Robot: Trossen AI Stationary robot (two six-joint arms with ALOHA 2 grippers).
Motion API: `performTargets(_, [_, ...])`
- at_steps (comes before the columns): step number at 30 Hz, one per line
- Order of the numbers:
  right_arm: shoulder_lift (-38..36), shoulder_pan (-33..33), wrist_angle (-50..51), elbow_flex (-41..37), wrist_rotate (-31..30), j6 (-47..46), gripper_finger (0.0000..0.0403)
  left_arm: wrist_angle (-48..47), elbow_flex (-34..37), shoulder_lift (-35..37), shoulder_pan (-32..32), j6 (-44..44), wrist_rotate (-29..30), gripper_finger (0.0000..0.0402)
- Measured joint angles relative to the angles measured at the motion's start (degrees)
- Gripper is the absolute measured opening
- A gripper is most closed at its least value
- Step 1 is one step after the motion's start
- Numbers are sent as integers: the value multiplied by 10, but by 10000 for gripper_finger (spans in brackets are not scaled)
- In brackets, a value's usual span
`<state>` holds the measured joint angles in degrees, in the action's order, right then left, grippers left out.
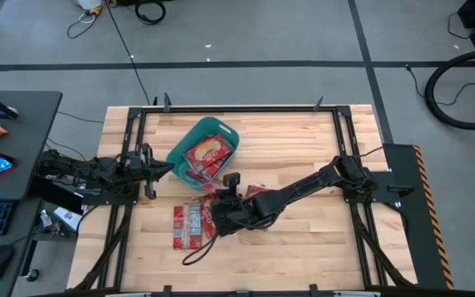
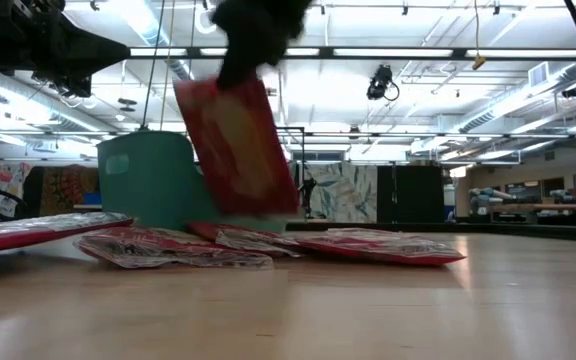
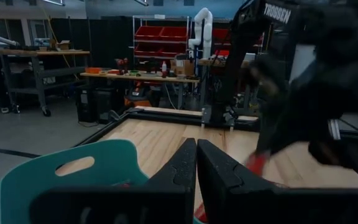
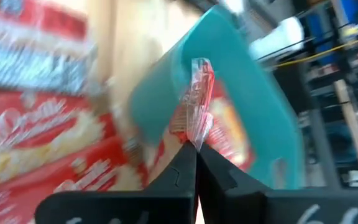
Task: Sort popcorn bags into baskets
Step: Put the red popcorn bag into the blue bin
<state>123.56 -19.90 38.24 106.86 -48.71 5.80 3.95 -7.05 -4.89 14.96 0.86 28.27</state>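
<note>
- Here the right gripper (image 4: 194, 146) is pinched tight on a bag's (image 2: 238, 145) edge, lifted over loose bags (image 1: 190, 224) near the basket (image 1: 186, 155).
- Left gripper (image 3: 196, 163) closed, empty, beside the basket.

Basket: the teal plastic rectangular tub (image 1: 204, 150) sits on the wooden counter (image 1: 303, 239), toward its far edge, left of centre.
In basket: red flat popcorn packets (image 1: 205, 153).
Loose packets: more red popcorn packets (image 1: 190, 225) lie flat on the counter, nearer than the tub.
Right tool (image 1: 221, 216): between tub and loose packets, pinching one packet (image 2: 236, 145) clear of the counter.
Left tool (image 1: 168, 171): just beside the tub's left side.
</note>
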Motion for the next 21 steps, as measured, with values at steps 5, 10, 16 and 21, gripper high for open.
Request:
performTargets(5, [0, 3, 19, 67, -56, 77, 7, 0, 0, 0, 0, 0, 0, 18])
performTargets(10, [0, 18, 15, 123, -94, 174, 7, 0, 0, 0, 0, 0, 0, 18])
performTargets(16, [-1, 63, 2, 146, -80, 209, 7, 0, 0, 0, 0, 0, 0, 18])
performTargets(21, [-1, 134, 17, 142, 6, 166, 8, 0, 0, 0, 0, 0, 0, 18])
